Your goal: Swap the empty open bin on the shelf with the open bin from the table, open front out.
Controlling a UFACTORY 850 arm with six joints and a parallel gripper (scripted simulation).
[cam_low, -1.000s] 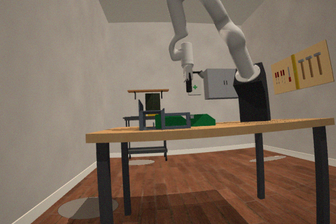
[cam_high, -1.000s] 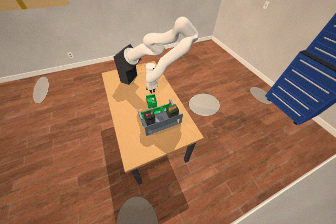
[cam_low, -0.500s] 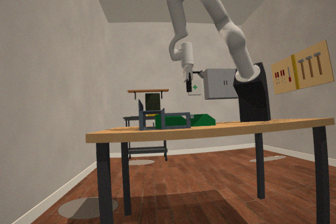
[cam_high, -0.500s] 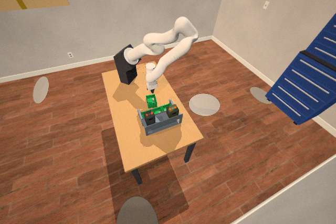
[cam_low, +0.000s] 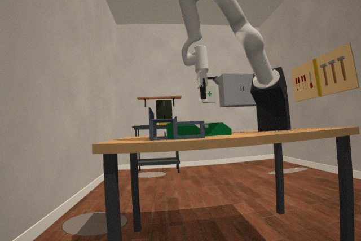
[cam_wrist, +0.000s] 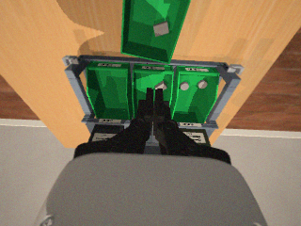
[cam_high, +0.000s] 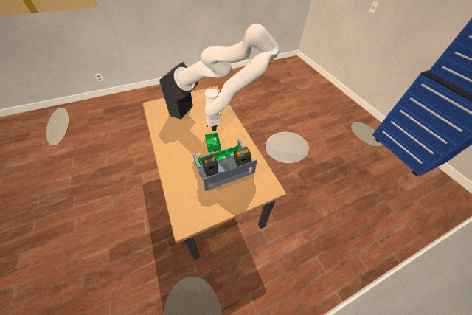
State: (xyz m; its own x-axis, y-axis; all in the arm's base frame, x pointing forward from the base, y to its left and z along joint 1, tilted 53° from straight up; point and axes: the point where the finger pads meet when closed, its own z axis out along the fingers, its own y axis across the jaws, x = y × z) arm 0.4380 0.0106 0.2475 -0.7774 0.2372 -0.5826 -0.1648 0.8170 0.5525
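Note:
My gripper (cam_high: 214, 128) (cam_low: 203, 98) (cam_wrist: 153, 99) is shut with nothing between its fingertips, high above the bins. The green open bin on the table (cam_high: 212, 145) (cam_low: 218, 129) (cam_wrist: 141, 33) stands just outside the front of the grey shelf (cam_high: 228, 181) (cam_wrist: 78, 90); a grey part lies in it. Three green bins sit side by side in the shelf. The left bin (cam_wrist: 108, 96) looks empty. The middle bin (cam_wrist: 143, 80) shows a grey part, its rear hidden by my fingers. The right bin (cam_wrist: 190, 104) holds two grey parts.
A dark grey box (cam_high: 210, 165) and an olive box (cam_high: 243, 156) (cam_low: 163, 109) stand on the shelf's rear board, behind the bins, with orange pieces on top. The shelf's side frames stand up at both ends. The black arm pedestal (cam_high: 177, 94) (cam_low: 272, 106) stands at the table's far end.

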